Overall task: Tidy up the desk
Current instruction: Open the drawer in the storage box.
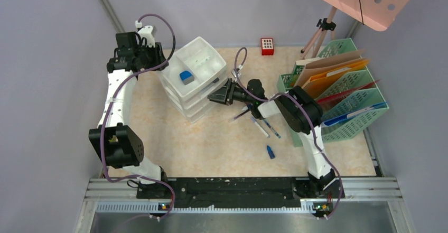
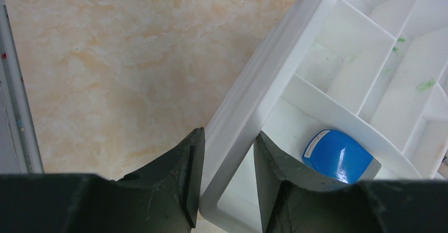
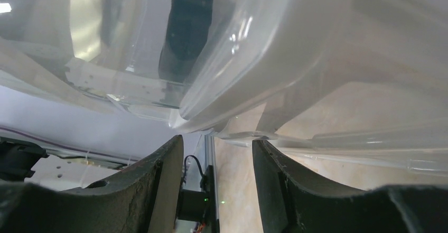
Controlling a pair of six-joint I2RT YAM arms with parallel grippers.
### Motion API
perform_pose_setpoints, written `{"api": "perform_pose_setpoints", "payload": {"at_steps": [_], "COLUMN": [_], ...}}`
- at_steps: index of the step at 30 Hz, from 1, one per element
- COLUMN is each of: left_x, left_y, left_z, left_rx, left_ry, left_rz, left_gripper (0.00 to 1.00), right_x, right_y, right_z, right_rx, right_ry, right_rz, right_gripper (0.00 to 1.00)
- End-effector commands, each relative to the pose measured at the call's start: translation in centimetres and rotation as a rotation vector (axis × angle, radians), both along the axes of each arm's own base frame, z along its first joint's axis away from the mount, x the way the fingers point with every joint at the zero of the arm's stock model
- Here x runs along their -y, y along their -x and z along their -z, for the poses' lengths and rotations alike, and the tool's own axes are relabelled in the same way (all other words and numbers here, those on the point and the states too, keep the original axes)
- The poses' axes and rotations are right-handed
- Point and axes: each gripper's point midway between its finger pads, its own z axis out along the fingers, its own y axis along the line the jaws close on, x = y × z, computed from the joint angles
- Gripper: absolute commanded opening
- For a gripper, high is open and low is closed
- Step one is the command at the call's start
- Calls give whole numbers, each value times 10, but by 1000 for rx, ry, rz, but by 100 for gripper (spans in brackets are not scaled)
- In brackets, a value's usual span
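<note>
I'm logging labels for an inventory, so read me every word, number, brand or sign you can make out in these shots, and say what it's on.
Nothing can be read in any view.
White label on the blue item in the drawer unit: print too small to read.
Folders in the green mesh rack: no legible marking.
Red block: holes only, no lettering visible.

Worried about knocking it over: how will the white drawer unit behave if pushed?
Probably light: the drawer unit looks thin plastic, its top tray nearly empty. It may slide on the smooth desk, or tip if pushed high, being stacked.
</note>
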Motion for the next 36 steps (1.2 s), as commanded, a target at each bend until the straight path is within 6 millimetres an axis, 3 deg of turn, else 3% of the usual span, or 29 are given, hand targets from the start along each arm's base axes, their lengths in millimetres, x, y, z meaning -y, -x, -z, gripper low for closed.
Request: {"api": "perform_pose_setpoints", "payload": {"at_steps": [1, 8, 18, 36], "left_x": [8, 9, 8, -3], "left_y": [-3, -4, -5, -14], "left_z": [-7, -6, -4, -6], "left_rx": [12, 8, 1, 22], "left_ry": [37, 44, 42, -5], "left_rz": [18, 21, 10, -30], "left_gripper": [43, 43, 42, 33], "right_x": [-2, -3, 1, 11], "right_y": [-13, -14, -9, 14], "right_z": [-22, -27, -51, -48], "right_rx": [70, 39, 25, 27], "right_ry": [-75, -137, -269, -278], "right_rz": [2, -2, -28, -63], "right_gripper": [50, 50, 46, 42]}}
